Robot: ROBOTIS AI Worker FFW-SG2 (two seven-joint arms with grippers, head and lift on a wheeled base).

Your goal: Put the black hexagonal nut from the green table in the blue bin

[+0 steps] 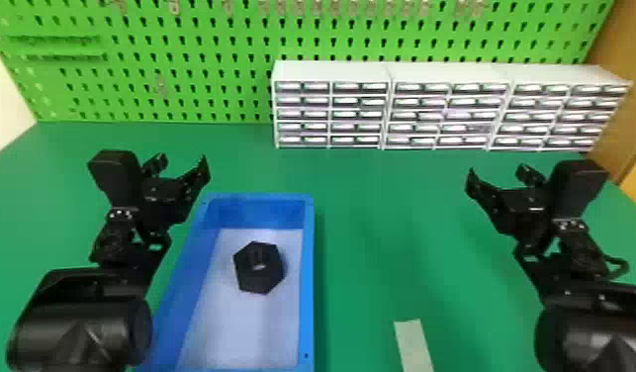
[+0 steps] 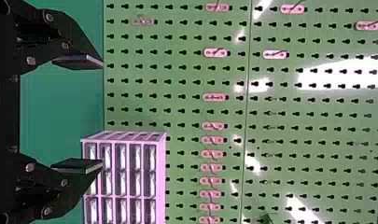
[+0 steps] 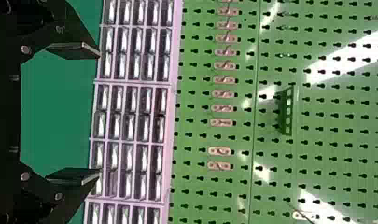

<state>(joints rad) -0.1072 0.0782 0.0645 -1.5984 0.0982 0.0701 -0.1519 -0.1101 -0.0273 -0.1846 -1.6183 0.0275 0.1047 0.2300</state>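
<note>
You have the black hexagonal nut (image 1: 259, 267) lying on the floor of the blue bin (image 1: 307, 297), so the placing looks done; your left gripper (image 2: 101, 113) has its fingers spread with nothing between them, and your right gripper (image 3: 99, 113) is spread and empty too; the next move likely asks only that you keep both arms clear and leave the nut alone

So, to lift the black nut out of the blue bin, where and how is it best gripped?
Probably from above, on two opposite side flats of the black nut: it seems to lie flat, hole up, inside the walled blue bin.
</note>
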